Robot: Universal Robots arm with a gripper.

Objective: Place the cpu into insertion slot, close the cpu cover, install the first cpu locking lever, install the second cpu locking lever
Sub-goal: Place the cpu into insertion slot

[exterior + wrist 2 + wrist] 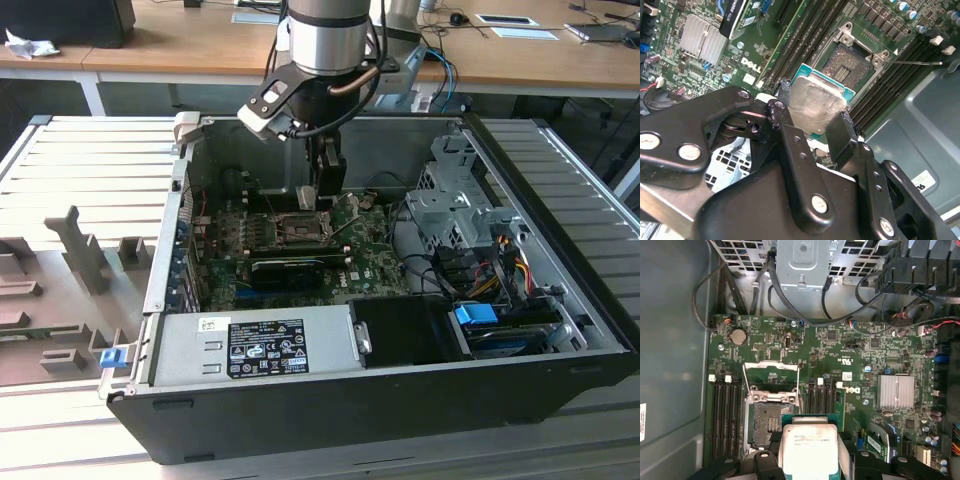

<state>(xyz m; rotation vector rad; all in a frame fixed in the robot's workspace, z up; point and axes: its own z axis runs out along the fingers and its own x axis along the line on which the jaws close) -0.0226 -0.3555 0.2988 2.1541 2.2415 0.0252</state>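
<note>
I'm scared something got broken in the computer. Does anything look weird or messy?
Only one thing: the cpu, clamped in the gripper near the empty insertion slot, has a smeary, streaked metal face in the second wrist view instead of a clean one. Nothing looks spilled or broken.

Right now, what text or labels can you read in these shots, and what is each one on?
Power supply sticker: black-and-white print, too small to read.
Chip, held in the gripper: a few faint printed lines, blurred.
Green board: a white maker's mark and tiny part codes, none quotable.
Case-wall sticker: cut off and unreadable.
</note>
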